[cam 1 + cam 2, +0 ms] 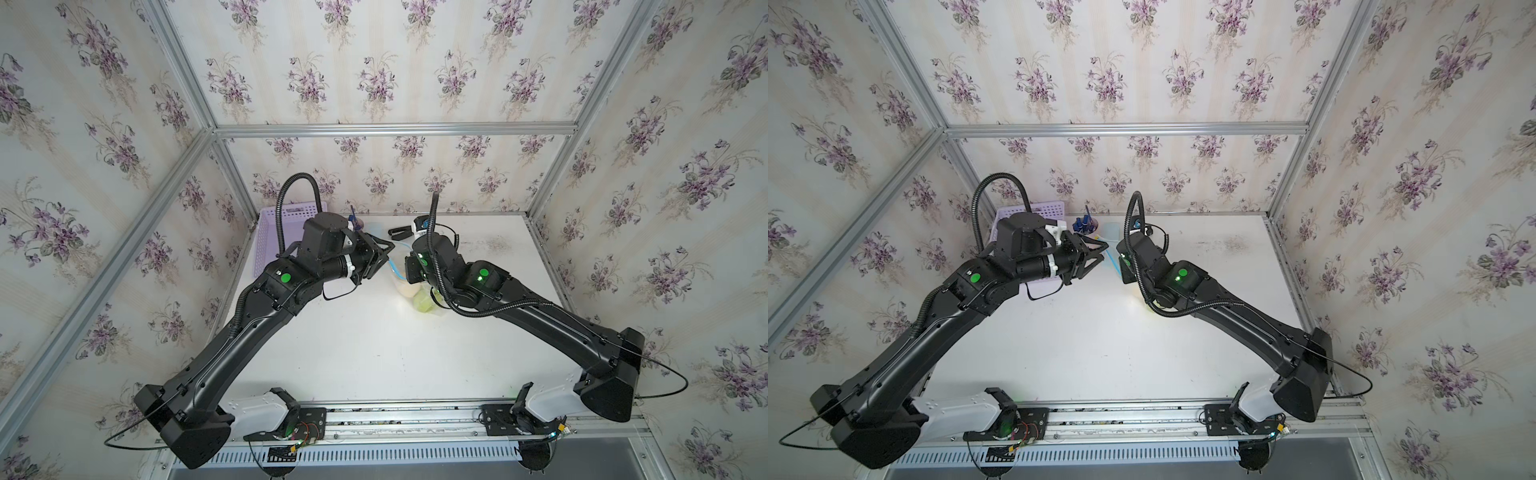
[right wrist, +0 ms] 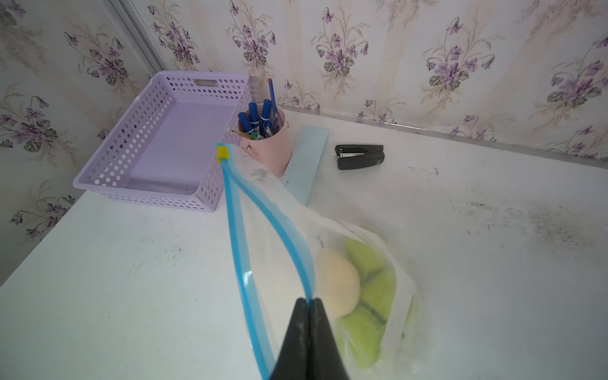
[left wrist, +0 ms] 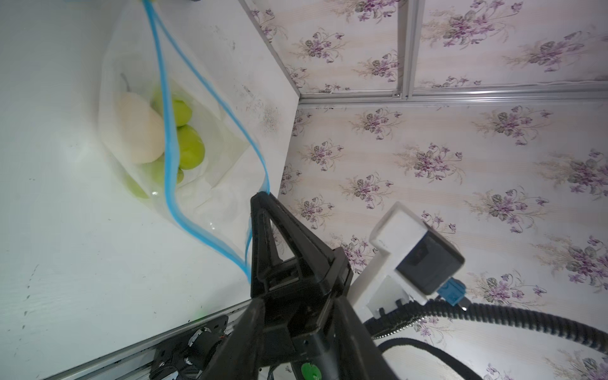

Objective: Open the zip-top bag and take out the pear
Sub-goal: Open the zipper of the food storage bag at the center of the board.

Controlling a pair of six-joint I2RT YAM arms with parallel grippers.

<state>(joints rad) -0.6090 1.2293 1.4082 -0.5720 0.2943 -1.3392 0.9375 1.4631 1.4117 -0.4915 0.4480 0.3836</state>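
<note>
Hanging from the right gripper, the large clear crinkly plastic zip-top bag [image 2: 283,210] is gaping at its mouth. Its light-blue zip strip [image 2: 235,230] is splitting into two lips that are joining at the small yellow tab [image 2: 222,154]. The right gripper [image 2: 309,302] is pinching one lip, its black fingers pressing together on the strip. The left gripper [image 3: 261,198] is closing near the opposite lip, its fingertips still apart. The bag's bottom is hanging above the white tabletop [image 2: 131,279]. The pale cream pear [image 2: 339,286] is lying inside it, touching several green round fruits [image 2: 375,292]. Behind, a lilac perforated plastic basket [image 2: 108,158], a pink cup of blue pens [image 2: 273,151] and a black stapler [image 2: 360,156] are sitting near the floral wall.
</note>
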